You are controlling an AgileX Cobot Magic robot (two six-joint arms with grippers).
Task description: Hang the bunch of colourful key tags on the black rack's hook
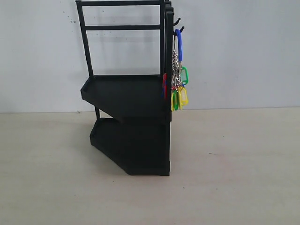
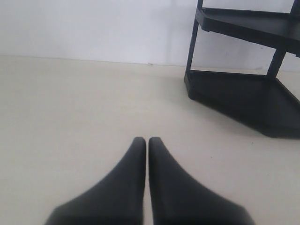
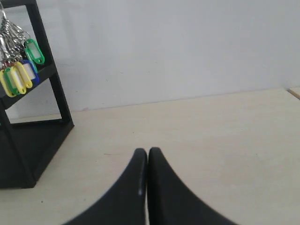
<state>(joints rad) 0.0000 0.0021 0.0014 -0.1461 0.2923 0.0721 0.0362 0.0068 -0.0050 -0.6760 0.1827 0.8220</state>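
The black rack [image 1: 133, 101] stands at the middle of the table in the exterior view. The colourful key tag bunch [image 1: 178, 75] hangs by its blue loop from the hook [image 1: 181, 29] on the rack's right side, its tags dangling beside the upper shelf. In the right wrist view the key tag bunch [image 3: 18, 65] hangs against the rack [image 3: 28, 136]. My right gripper [image 3: 147, 152] is shut and empty, over the table, well apart from the rack. My left gripper [image 2: 146, 140] is also shut on nothing, with the rack [image 2: 243, 89] some way off. Neither gripper shows in the exterior view.
A second, smaller hook [image 1: 176, 21] sits just above and behind the used one. A white wall backs the pale wooden table [image 1: 234, 168]. The table's edge [image 3: 294, 91] shows at the far side of the right wrist view.
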